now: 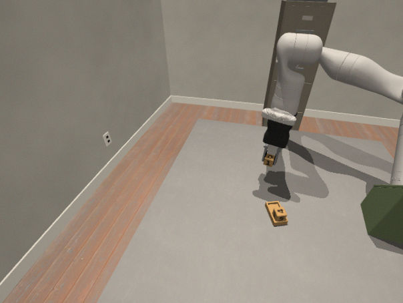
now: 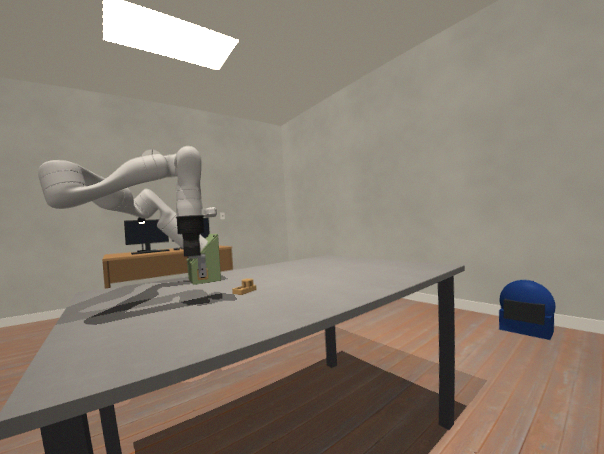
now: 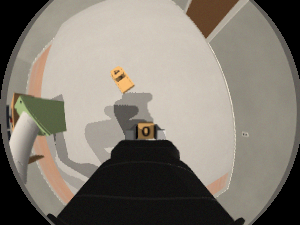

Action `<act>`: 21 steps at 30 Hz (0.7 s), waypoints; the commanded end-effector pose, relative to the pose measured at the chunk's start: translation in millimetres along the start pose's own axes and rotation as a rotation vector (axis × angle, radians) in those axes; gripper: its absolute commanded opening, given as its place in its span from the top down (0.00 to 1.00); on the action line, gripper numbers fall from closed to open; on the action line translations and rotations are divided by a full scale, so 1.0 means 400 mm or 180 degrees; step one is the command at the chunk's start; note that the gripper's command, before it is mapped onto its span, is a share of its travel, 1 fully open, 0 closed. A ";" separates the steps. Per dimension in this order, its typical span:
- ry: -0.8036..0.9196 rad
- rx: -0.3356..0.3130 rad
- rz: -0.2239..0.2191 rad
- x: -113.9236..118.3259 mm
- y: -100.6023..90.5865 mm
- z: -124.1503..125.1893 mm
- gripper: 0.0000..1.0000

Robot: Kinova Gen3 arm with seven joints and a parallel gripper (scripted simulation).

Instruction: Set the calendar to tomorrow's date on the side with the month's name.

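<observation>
My gripper (image 1: 269, 159) (image 2: 202, 274) (image 3: 146, 129) is shut on a small wooden cube (image 1: 268, 161) (image 3: 145, 127). It holds the cube well above the table, beyond the tray as seen in the top view. The held cube shows a 0 on top and a 1 on the side toward the top camera. The orange tray (image 1: 270, 215) (image 2: 237, 291) (image 3: 126, 86) lies on the table. The other cube (image 1: 279, 213) (image 2: 248, 283) (image 3: 117, 73) is at the tray's near end in the top view, with a 4 on top and a partly hidden digit below. Whether it sits fully flat is too small to tell.
The green robot base block (image 1: 383, 210) (image 2: 212, 260) (image 3: 47, 115) stands on the table to the right in the top view. The arm's shadow falls on the grey table (image 1: 200, 233) (image 2: 320, 285) beside the tray. A grey cabinet (image 1: 308, 25) stands behind the table.
</observation>
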State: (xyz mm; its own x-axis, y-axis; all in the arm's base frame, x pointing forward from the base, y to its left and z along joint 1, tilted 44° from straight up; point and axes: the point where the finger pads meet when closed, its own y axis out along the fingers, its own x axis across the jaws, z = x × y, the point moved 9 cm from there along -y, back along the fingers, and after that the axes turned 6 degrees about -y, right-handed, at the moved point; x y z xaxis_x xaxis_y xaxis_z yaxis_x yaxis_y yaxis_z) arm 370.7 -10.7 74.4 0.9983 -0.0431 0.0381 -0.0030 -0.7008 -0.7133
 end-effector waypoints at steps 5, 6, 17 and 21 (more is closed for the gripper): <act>-0.0002 -0.0001 0.0028 -0.005 0.081 -0.001 0.43; -0.0002 -0.0001 0.0028 -0.005 0.092 -0.001 0.43; -0.0002 -0.0001 0.0028 -0.006 0.164 -0.001 0.43; -0.0002 -0.0001 0.0028 -0.006 0.172 -0.001 0.43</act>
State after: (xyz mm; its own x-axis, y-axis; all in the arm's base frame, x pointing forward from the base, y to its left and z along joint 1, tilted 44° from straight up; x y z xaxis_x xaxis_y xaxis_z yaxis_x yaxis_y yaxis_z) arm 368.6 -58.2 26.5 0.9983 -0.0471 0.0329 -0.0096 -0.7012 -0.7129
